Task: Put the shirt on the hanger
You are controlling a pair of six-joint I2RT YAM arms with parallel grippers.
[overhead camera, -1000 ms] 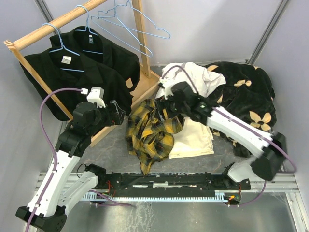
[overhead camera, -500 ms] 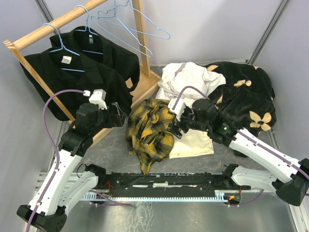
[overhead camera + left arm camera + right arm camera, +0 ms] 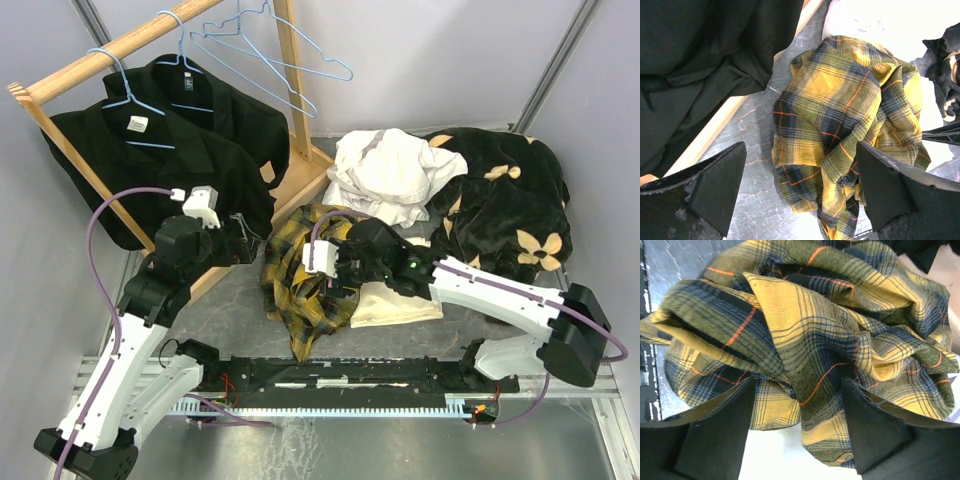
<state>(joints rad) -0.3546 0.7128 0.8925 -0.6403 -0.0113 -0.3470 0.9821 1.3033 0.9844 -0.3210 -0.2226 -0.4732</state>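
On the grey table (image 3: 235, 300), seen from above, the shirt (image 3: 300, 290) lies crumpled, yellow-and-black plaid with thin orange lines, between the left gripper (image 3: 246, 246) and the right gripper (image 3: 338, 278). From the left wrist, the fingers stand spread wide, with the shirt bunched ahead and apart from them. From the right wrist, the fingers stand spread over a thick fold; whether they touch it, I cannot tell.

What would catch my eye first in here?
A crumpled yellow-and-black plaid shirt lies mid-table, with the open jaws of the right arm close over it. Behind on the left, two black shirts hang from a wooden rail beside empty light-blue hangers.
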